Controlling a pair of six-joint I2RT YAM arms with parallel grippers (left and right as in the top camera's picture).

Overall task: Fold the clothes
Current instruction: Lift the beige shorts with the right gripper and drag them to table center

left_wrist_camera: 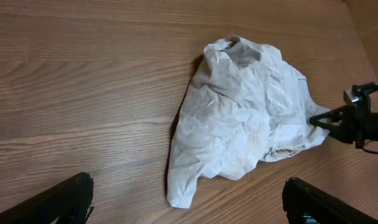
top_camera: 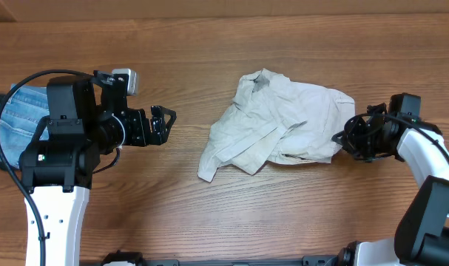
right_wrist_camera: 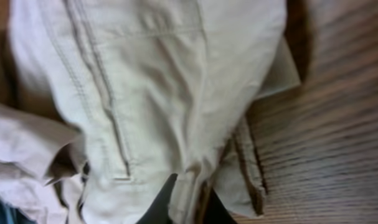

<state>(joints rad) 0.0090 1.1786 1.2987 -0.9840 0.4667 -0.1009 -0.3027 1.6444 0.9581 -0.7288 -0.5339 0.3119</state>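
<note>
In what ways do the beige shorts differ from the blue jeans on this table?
Colour: the beige shorts are pale cream; the blue jeans are light-blue denim.
Place: the shorts lie crumpled mid-table in full view; the jeans lie at the left edge, partly hidden under the left arm.
Handling: the right gripper seems to pinch the shorts' edge; no gripper touches the jeans.
Both rest on the wooden table.

The jeans (top_camera: pixel 18 114) lie behind the left gripper (top_camera: pixel 166 125), mostly covered by its arm and cut by the frame edge. In the right wrist view the right gripper (right_wrist_camera: pixel 192 208) shows only two dark, blurred fingertips at the bottom edge. Whether they pinch the fold of the shorts (right_wrist_camera: pixel 176 93) between them is unclear.
</note>
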